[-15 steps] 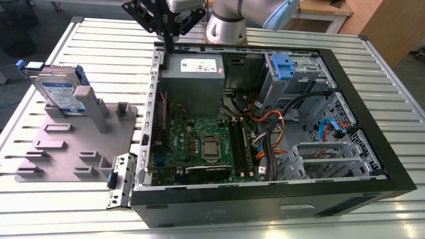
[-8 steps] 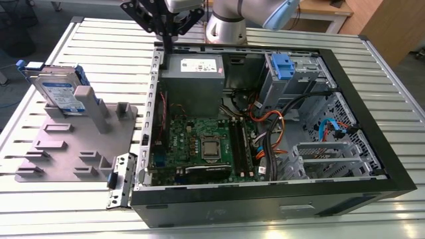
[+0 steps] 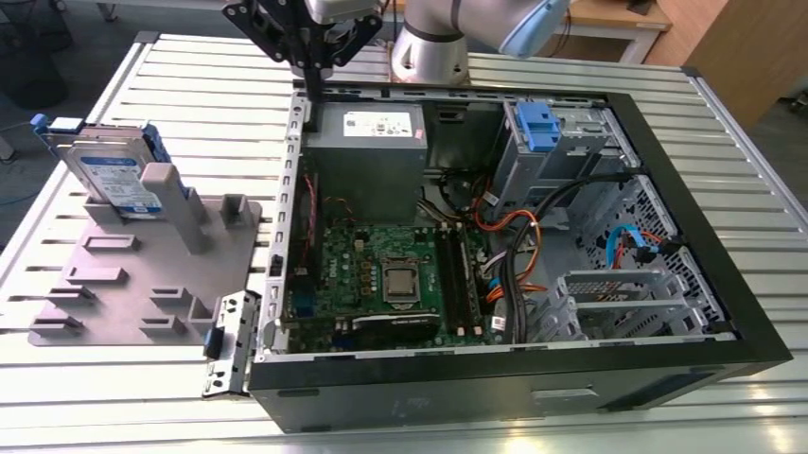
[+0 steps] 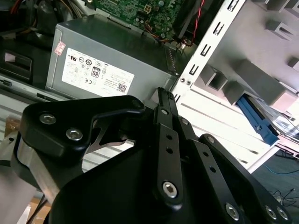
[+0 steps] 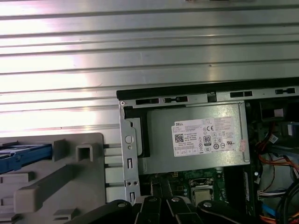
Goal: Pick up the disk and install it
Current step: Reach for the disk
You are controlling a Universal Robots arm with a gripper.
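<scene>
The disk (image 3: pixel 116 176) stands on edge in the grey fixture (image 3: pixel 127 274) at the exterior view's left, silver with a blue-and-white label and blue side rails. A blue rail of the disk (image 4: pixel 258 117) shows in the second wrist view, and a strip of the disk (image 5: pixel 23 155) shows in the first wrist view. My gripper (image 3: pixel 309 85) hangs over the back left corner of the open computer case (image 3: pixel 505 369), well apart from the disk. Its black fingers (image 4: pixel 161 100) lie together with nothing between them. The gripper (image 5: pixel 159 201) points towards the case's edge.
Inside the case lie a grey power-supply box with a white sticker (image 3: pixel 369 132), a green motherboard (image 3: pixel 378 274), loose cables (image 3: pixel 531 246) and a drive cage with a bare blue bracket (image 3: pixel 536 128). The fixture carries several pegs. Everything rests on a slatted metal table (image 3: pixel 189 95).
</scene>
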